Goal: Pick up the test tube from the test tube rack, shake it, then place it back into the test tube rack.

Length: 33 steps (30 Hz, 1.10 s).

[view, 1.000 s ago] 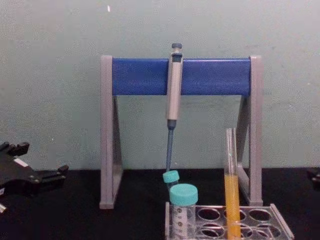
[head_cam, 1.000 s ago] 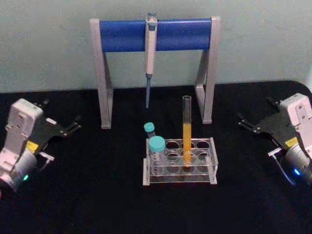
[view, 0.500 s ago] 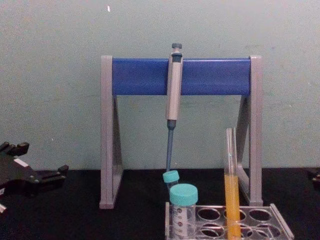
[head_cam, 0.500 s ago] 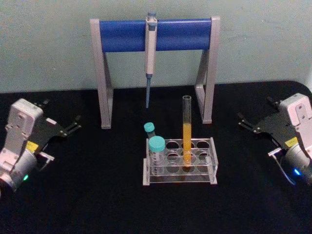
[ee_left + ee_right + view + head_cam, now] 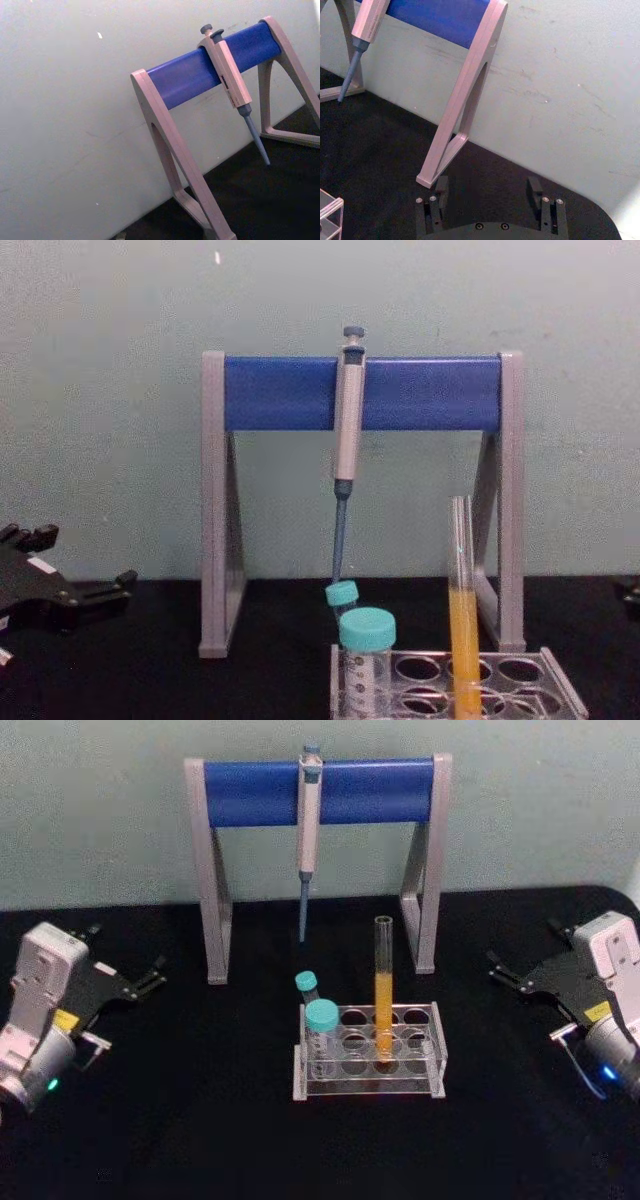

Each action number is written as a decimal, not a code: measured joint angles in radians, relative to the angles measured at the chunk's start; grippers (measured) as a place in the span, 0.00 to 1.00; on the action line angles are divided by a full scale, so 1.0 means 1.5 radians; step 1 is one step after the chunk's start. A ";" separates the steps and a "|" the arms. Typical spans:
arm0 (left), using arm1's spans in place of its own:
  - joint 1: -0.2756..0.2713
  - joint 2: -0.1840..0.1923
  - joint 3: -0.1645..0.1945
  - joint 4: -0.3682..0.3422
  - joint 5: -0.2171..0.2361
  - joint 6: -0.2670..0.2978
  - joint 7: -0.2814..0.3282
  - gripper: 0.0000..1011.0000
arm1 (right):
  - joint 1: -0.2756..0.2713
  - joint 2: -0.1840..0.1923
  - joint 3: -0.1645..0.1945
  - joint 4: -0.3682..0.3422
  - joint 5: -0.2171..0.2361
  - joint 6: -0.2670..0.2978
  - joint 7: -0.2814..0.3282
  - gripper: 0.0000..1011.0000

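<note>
Test tube (image 5: 384, 982) upright in the rack (image 5: 420, 1088), middle column, orange liquid in its lower half; left gripper (image 5: 125, 957) well left of rack, jaws apart, holding nothing; right gripper (image 5: 525, 945) well right of rack, jaws apart, holding nothing.

Soft light fills every view, and its source cannot be told. The pale wall (image 5: 100, 820) is lit unevenly, nearly white at the lower right of the right wrist view. The black desk (image 5: 200, 1120) swallows the light, so no shadows can be made out on it. The clear rack (image 5: 368, 1092) catches thin pale glints along its edges. The orange liquid in the test tube (image 5: 384, 990) glows bright, and the blue bar of the stand (image 5: 250, 792) shows a mild sheen
</note>
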 joint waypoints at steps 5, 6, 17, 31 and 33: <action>0.000 0.000 0.000 0.000 0.000 0.000 0.000 0.99 | 0.000 0.000 0.000 0.000 0.000 0.000 0.000 0.99; 0.000 0.000 0.000 0.000 0.000 0.000 0.000 0.99 | 0.000 0.000 0.000 0.000 0.000 0.000 0.000 0.99; 0.000 0.000 0.000 0.000 0.000 0.000 0.000 0.99 | 0.000 0.000 0.000 0.000 0.000 0.000 0.000 0.99; 0.000 0.000 0.000 0.000 0.000 0.000 0.000 0.99 | 0.000 0.000 0.000 0.000 0.000 0.000 0.000 0.99; 0.000 0.000 0.000 0.000 0.000 0.000 0.000 0.99 | -0.001 0.000 0.001 0.000 0.000 0.000 0.001 0.99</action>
